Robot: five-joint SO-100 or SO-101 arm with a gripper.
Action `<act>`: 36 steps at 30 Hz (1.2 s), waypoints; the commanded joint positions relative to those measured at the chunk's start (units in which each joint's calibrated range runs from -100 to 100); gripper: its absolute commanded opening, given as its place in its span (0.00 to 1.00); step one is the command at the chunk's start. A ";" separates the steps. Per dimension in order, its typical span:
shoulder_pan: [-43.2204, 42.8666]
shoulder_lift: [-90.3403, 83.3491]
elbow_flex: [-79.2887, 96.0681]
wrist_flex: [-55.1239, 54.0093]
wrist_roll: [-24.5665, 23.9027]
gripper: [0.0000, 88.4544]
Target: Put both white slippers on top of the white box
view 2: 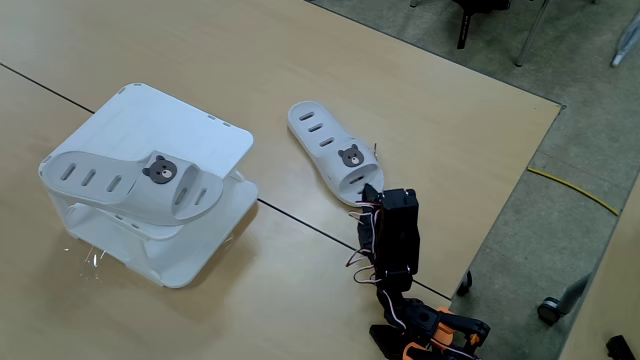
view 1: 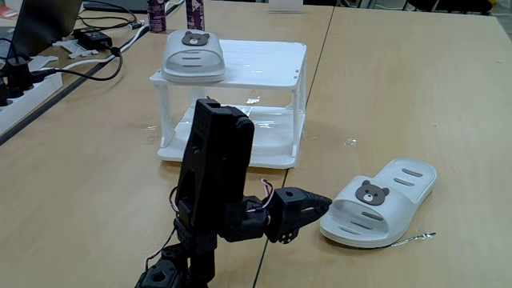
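Note:
One white slipper (view 1: 194, 56) (view 2: 120, 185) lies flat on the left part of the white box's top (view 1: 264, 64) (view 2: 190, 125), bear badge up. The other white slipper (view 1: 392, 192) (view 2: 320, 135) rests on the wooden table to the right of the box in a fixed view, badge up. My black gripper (view 1: 322, 204) (view 2: 368, 192) sits low over the table at this slipper's near end, its tip touching or almost touching the strap. The jaws are shut.
A power strip (view 1: 20, 88), black cables (view 1: 88, 68) and a laptop (view 1: 44, 24) crowd the table's left side. Two bottles (view 1: 158, 14) stand behind the box. A thin metal piece (view 1: 416, 237) lies by the loose slipper. The table edge (view 2: 520, 170) runs close to the arm's base.

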State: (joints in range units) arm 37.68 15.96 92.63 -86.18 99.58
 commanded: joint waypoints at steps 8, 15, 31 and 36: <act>0.32 3.69 -10.67 -1.22 0.42 0.19; -0.01 5.88 -14.73 -0.62 0.42 0.19; -2.40 17.23 -45.77 12.32 0.42 0.20; -2.48 18.58 -51.99 17.85 0.42 0.20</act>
State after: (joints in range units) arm 35.43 35.18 46.27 -70.82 99.58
